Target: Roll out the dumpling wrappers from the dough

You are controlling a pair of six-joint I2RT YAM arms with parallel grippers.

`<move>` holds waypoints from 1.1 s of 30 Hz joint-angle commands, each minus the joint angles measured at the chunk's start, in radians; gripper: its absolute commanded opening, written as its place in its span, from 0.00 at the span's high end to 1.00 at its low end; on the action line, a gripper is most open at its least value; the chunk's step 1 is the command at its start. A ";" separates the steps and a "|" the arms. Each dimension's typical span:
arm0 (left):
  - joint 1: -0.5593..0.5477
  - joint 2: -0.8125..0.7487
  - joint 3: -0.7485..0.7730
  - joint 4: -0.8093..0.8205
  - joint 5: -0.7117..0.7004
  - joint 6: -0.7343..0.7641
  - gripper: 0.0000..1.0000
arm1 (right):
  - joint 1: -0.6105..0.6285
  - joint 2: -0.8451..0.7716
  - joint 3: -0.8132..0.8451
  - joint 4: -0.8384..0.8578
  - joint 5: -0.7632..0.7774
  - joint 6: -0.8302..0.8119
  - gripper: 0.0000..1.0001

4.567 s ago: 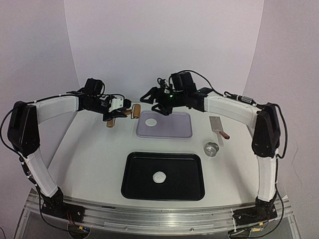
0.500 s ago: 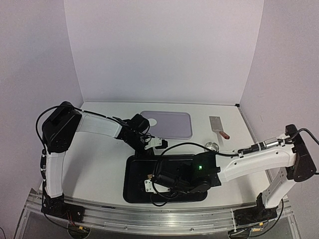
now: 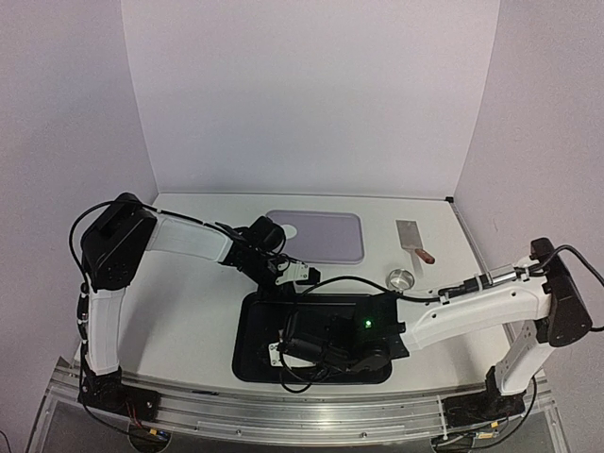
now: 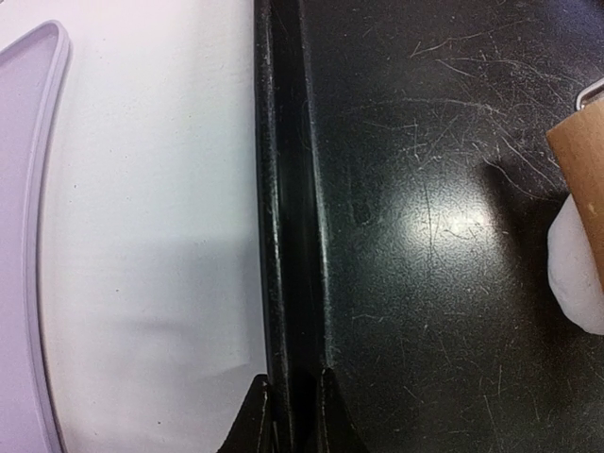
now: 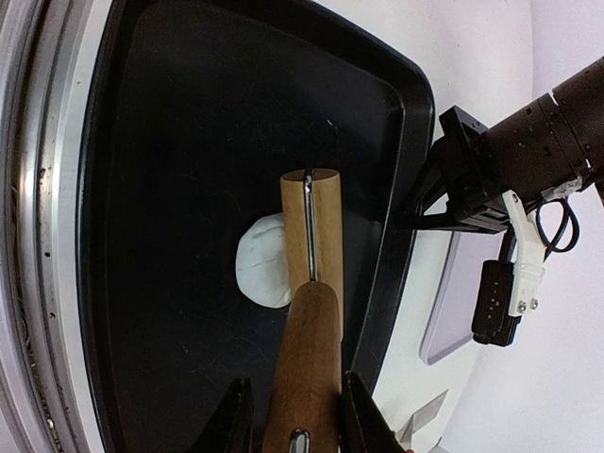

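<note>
Left gripper (image 4: 288,406) is pinched shut on the tray (image 4: 283,189) at its eleven o'clock rim; right gripper (image 5: 294,420) clamps the rolling pin (image 5: 311,236) over the mid-tray dough (image 5: 260,260), which bulges toward nine o'clock; off-centre pressure could roll it lopsided or make it stick.

Light in the top view is bright, soft and even from above, with a faint lilac cast on the walls and desk (image 3: 179,302). Shadows under the arms are pale. The tray (image 3: 247,326) reads as flat black, its detail lost. In the left wrist view a broad white glare lies on the tray floor with sharp scratches around it. The roller (image 4: 583,179) throws a dark shadow to its left, and the dough (image 4: 578,283) is blown out. The right wrist view bends the rail (image 5: 24,236) at its left edge.
</note>
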 commanded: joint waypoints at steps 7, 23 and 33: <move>0.003 0.048 0.009 0.031 -0.128 0.152 1.00 | 0.055 0.019 -0.055 -0.156 -0.114 0.107 1.00; 0.018 0.043 0.005 0.042 -0.132 0.149 1.00 | 0.074 0.020 -0.044 -0.210 -0.130 0.128 1.00; 0.020 0.049 0.024 0.042 -0.117 0.128 1.00 | 0.041 0.075 0.016 -0.173 -0.172 0.047 1.00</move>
